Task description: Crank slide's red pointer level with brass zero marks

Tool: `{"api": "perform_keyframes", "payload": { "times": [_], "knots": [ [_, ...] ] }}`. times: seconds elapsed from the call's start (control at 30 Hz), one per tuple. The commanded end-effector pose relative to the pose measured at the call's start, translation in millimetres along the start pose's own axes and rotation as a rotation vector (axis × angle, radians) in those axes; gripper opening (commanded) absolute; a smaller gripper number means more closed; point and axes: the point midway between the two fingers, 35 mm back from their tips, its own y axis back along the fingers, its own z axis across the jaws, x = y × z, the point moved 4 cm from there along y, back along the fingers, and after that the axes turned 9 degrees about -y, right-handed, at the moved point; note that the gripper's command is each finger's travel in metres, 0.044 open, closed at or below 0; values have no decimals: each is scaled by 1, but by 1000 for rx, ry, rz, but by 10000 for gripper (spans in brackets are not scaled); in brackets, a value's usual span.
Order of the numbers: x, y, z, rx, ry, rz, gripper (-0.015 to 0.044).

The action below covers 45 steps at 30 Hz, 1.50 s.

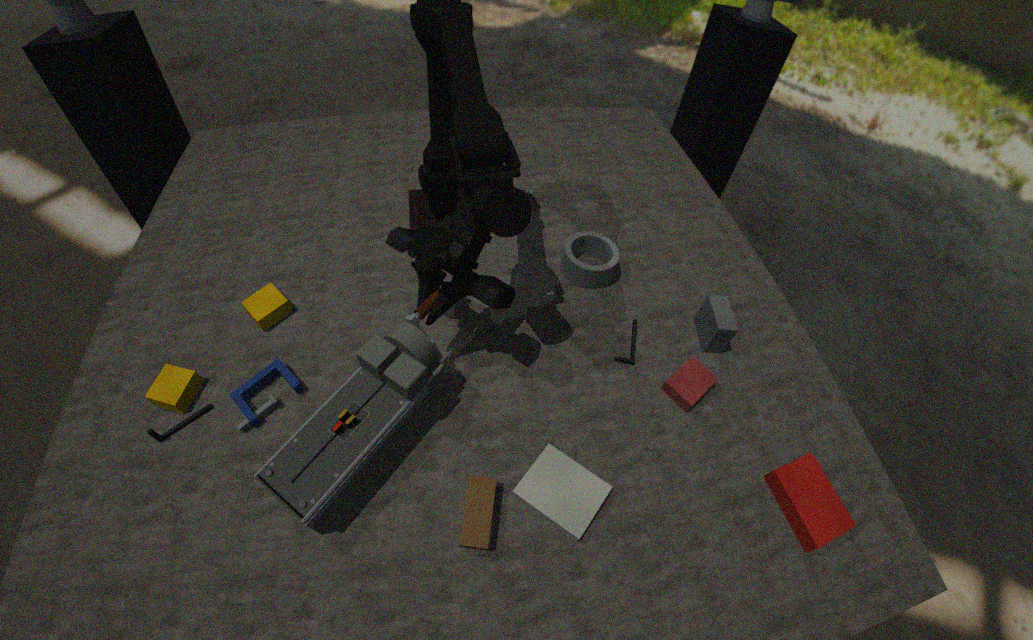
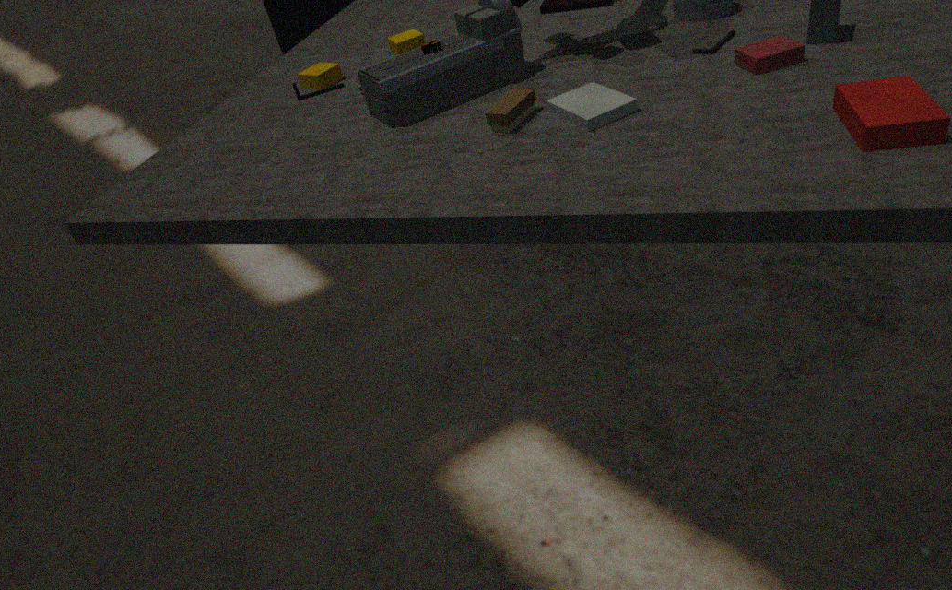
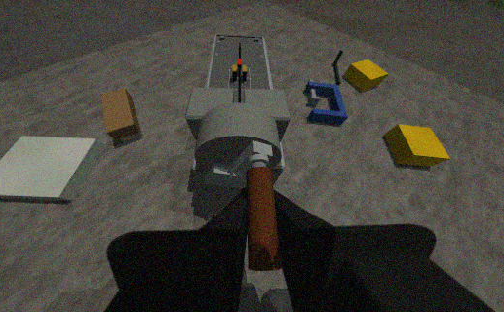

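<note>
Tool (image 1: pixel 427 303) (image 3: pixel 256 193) narrowly closed on the crank handle (image 1: pixel 428 303) (image 3: pixel 261 214); blue bracket (image 1: pixel 240 395) (image 3: pixel 337 99) seemingly apart from the machine (image 1: pixel 321 453) (image 2: pixel 442 84) (image 3: pixel 238 104).

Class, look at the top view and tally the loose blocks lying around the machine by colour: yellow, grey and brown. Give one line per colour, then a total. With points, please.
Yellow blocks (image 1: pixel 265 302) (image 2: pixel 406 41) (image 3: pixel 415 143): 2
Grey block (image 1: pixel 715 321) (image 2: pixel 824 21): 1
Brown block (image 1: pixel 478 511) (image 2: pixel 510 108) (image 3: pixel 119 112): 1
Total: 4
</note>
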Motion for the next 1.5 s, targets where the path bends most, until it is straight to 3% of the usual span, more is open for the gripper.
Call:
{"api": "perform_keyframes", "payload": {
  "times": [0.0, 1.47],
  "knots": [
    [-2, 3, 7, -26, -6, 0, 0],
    [0, 3, 16, -26, -7, 0, 0]
  ]
}}
